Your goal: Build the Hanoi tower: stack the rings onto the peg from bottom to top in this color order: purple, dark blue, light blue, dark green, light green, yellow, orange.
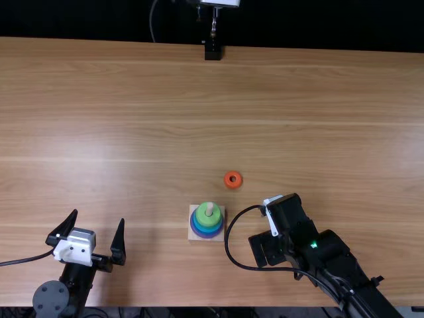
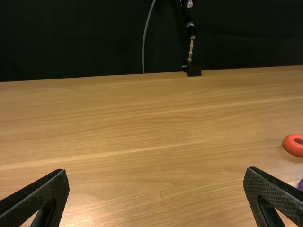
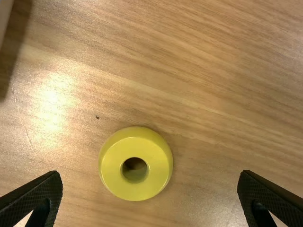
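- Hovering my right pincer spread wide over the counter
- Yellow ring sits there, touching neither finger
- Probably light, stiff, slightly slick
- I'd grip opposite outer sides, evenly, about mid-height

It looks like a robotics lab: a black left arm and right arm, both with cables, share a wooden tabletop. Well beyond the left tool, a stand meets the far edge before a black backdrop.
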